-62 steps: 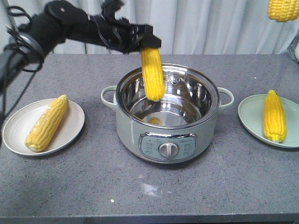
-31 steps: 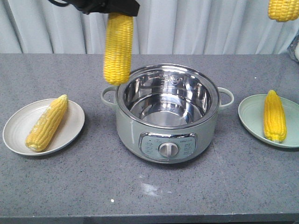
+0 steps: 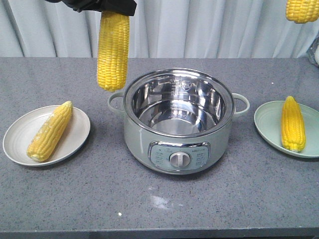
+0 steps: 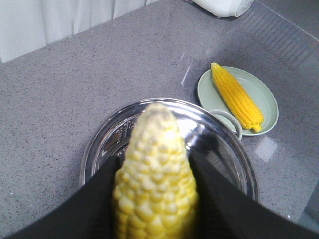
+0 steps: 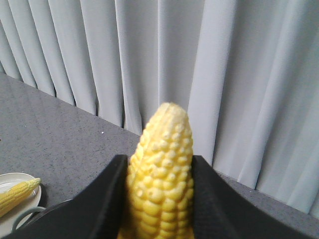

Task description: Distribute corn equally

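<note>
Yellow cob in L tool, near pot

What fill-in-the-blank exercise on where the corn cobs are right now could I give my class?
1. The steel pot is ___ of corn.
2. The white plate carries one cob; the green plate carries ___ too.
3. The left gripper holds the hanging cob on the ___ plate's side of the pot.
4. With the right gripper shut on the raised cob, ___ cobs are off the table.

Missing words: empty; one; white; two.
</note>
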You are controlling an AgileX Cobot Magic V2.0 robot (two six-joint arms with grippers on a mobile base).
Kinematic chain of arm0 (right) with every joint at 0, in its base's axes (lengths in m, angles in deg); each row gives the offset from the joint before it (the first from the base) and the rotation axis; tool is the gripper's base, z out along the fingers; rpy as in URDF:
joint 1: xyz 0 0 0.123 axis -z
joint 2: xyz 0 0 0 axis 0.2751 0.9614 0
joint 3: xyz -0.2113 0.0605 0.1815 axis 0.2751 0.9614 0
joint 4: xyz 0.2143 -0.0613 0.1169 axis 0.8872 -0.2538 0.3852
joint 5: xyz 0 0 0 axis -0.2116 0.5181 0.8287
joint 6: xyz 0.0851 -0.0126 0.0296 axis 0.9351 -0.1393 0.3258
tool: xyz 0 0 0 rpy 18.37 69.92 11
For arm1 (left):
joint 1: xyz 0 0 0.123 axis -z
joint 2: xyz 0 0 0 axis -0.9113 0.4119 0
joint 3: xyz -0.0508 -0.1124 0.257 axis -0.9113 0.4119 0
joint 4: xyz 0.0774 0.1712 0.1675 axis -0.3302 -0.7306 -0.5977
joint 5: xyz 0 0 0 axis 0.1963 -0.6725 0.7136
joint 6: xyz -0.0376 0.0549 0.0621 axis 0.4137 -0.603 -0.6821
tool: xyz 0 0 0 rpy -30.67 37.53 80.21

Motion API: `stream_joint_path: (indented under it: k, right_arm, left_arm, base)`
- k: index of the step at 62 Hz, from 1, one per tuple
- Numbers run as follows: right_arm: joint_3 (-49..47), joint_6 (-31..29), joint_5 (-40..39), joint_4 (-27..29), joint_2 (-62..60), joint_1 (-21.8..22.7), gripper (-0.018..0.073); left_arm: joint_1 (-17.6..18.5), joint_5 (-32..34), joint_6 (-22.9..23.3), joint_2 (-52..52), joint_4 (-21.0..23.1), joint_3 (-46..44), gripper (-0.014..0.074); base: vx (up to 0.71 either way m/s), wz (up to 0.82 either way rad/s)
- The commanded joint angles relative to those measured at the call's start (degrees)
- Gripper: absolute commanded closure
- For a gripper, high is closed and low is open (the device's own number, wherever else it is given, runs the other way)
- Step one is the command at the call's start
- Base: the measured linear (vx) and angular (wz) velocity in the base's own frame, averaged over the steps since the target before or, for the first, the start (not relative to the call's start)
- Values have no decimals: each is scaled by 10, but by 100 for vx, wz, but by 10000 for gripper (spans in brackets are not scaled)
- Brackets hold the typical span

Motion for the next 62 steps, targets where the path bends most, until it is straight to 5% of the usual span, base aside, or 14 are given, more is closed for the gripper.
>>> stream_joint_path:
  k: [1, 62]
  right_arm:
    - [-12, -2, 6, 23, -24, 2, 566]
    - [-12, -2, 6, 23, -24, 2, 566]
  left_arm:
    - [0, 12, 5, -29, 21, -16, 604]
    - [0, 12, 5, -29, 21, -16, 603]
  base:
    - [0, 0]
    - [0, -2]
